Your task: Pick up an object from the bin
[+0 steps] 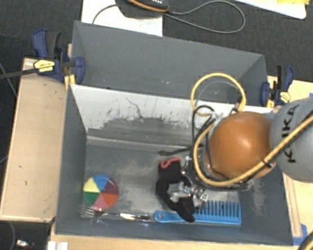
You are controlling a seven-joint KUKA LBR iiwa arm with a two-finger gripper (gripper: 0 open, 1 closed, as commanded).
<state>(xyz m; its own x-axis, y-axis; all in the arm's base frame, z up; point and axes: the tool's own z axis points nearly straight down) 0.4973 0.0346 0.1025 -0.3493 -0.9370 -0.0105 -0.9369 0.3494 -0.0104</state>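
The claw (184, 197) sits low in the bin (146, 120), right of centre in the lower half of the frame. It is buried in a black lump (166, 186) (cloth, perhaps, with a red bit at its top edge). Whether the claw is wide or narrow I cannot tell, since dark metal and dark lump run together.

The lump is the likeliest thing to be picked. The main risk is that a soft thing folds or slips out if only a corner is pinched.

The blue comb (216, 213) lies just to the lower right, its handle end touching the lump. A lift could drag it along or snag its teeth.

The fork (112, 215) along the lower edge reaches right up to the comb's handle end, but the coloured disc (100, 192) at lower left lies well apart from the lump and looks safe.
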